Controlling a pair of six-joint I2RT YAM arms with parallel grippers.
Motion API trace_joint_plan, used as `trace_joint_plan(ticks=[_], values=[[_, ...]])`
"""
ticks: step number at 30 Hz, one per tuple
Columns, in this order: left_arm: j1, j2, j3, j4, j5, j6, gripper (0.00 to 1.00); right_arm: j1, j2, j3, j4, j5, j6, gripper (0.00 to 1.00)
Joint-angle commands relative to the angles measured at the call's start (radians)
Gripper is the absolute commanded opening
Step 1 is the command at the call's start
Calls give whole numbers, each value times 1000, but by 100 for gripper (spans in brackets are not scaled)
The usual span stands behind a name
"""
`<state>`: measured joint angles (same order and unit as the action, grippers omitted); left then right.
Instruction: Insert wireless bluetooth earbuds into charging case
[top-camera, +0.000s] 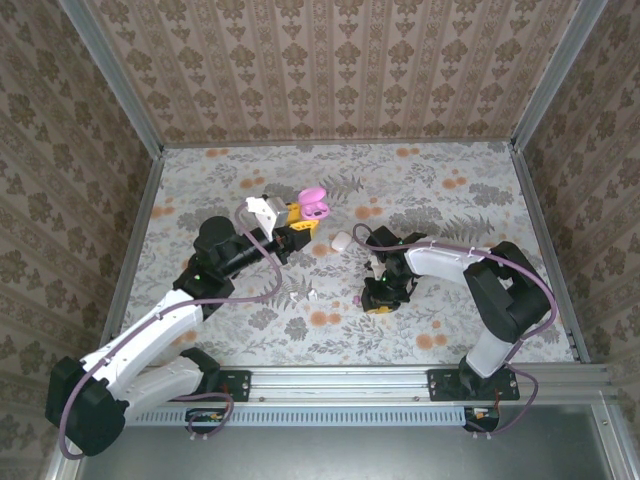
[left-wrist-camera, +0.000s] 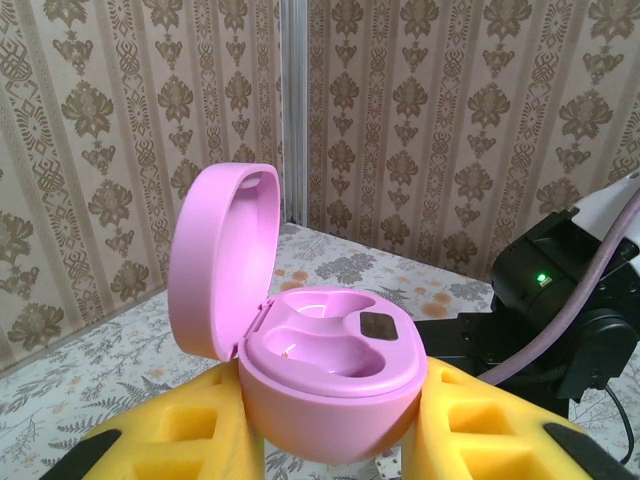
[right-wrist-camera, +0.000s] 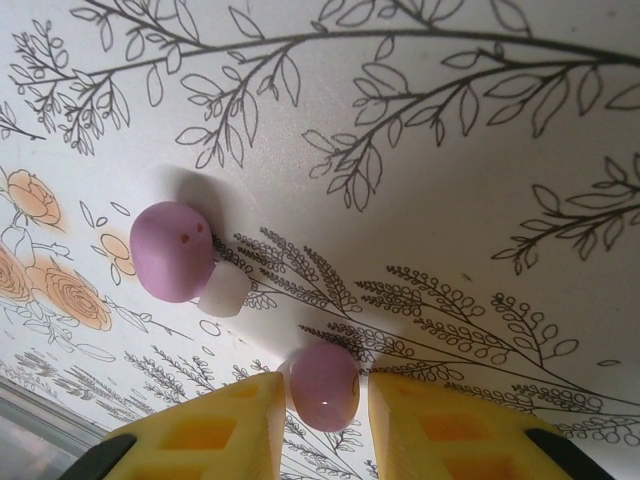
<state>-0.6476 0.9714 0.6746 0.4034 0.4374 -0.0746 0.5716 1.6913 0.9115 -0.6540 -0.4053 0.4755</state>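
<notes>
Pink charging case (left-wrist-camera: 330, 370) is sitting open, clamped in the left gripper (left-wrist-camera: 330, 435), while near-right of it the right gripper (right-wrist-camera: 322, 405) is straddling one earbud (right-wrist-camera: 323, 385), jaws slightly apart, needing closure then lift.

The charging case (left-wrist-camera: 330, 395) is hiding its underside between the yellow fingers (left-wrist-camera: 200, 440) of the left claw (left-wrist-camera: 335, 430), and the picture's bottom edge is cutting both fingers off. The near earbud (right-wrist-camera: 323, 385) is sitting between the fingers of the right claw (right-wrist-camera: 322, 400) (pinched or just flanked, the wrist view is not telling). From above, a pale lump (top-camera: 340, 242) on the counter (top-camera: 450, 200) is reading too small to name.
</notes>
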Motion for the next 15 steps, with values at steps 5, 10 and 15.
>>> trace_joint_plan(ticks=[5, 10, 15], values=[[-7, -2, 33, 21, 4, -4, 30, 5, 27, 9, 50, -46, 9, 32], [-7, 7, 38, 23, 9, -6, 30, 5, 29, 13, 55, -52, 9, 30], [-7, 9, 40, 23, 11, -4, 30, 5, 32, 16, 68, -60, 18, 30]])
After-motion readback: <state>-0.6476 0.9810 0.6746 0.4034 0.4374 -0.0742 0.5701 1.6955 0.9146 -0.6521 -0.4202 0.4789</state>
